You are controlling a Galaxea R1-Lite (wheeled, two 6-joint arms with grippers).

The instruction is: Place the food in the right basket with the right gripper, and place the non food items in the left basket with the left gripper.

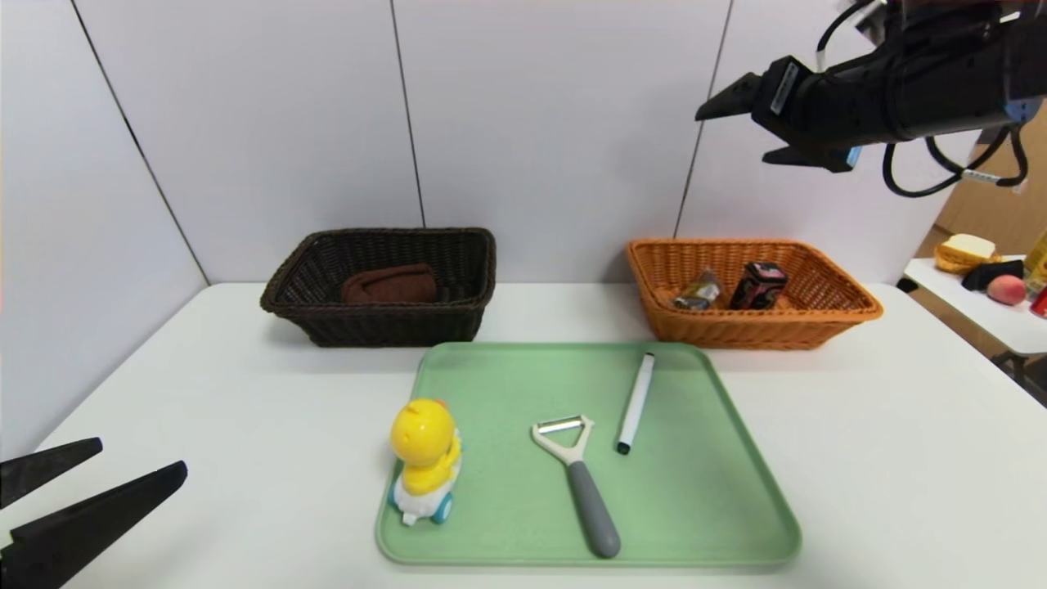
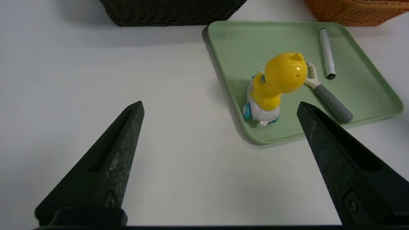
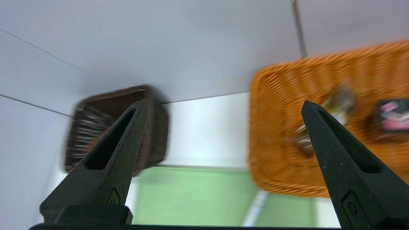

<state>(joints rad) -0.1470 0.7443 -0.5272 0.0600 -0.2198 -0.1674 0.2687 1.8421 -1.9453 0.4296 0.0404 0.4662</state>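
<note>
So here's where I'm at. My left gripper is hanging low over the front left corner of the desk, fingers spread wide with nothing between them. From its wrist camera the gap frames bare desk, with the green tray just off to the side.

My right gripper is way up high above the back right corner, over the orange basket, also wide open and holding nothing.

The tray sits in the middle of the desk toward the front edge. On it: a yellow duck toy on little wheels, standing upright at the tray's left side near the front; a peeler with a grey handle lying flat in the middle, blade end pointing to the back; and a white marker just beside the peeler's head on its right, lying along the tray with its dark tip toward the front.

The dark brown basket sits along the back edge left of centre, with something flat and brown in it. The orange one is at the back right, and it's got a small dark box with pink print plus a crinkly wrapped snack beside it.
</note>
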